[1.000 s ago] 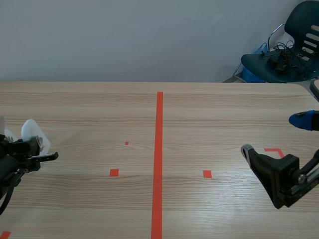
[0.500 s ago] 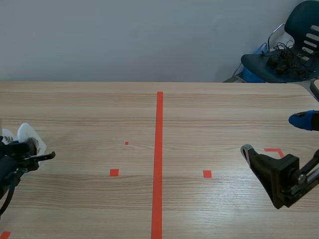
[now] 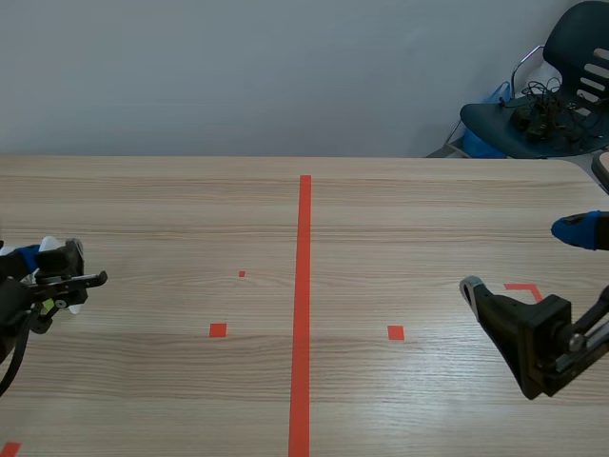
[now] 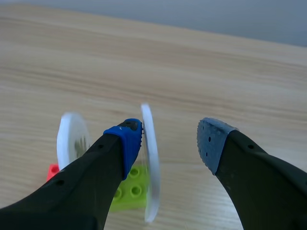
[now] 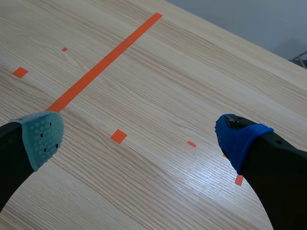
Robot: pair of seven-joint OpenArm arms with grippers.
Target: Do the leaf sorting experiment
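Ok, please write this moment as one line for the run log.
left gripper: open, straddling one upright white disc | second white disc beside it | green brick by the discs | right gripper: open, above table

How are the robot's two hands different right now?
The left hand has a white disc standing on edge between its fingers, beside its blue pad; the right hand has nothing between its fingers. A green brick and a red brick sit by the left hand; the right hand is over table with orange marks. Both hands are open, each with one blue pad and one greyish.
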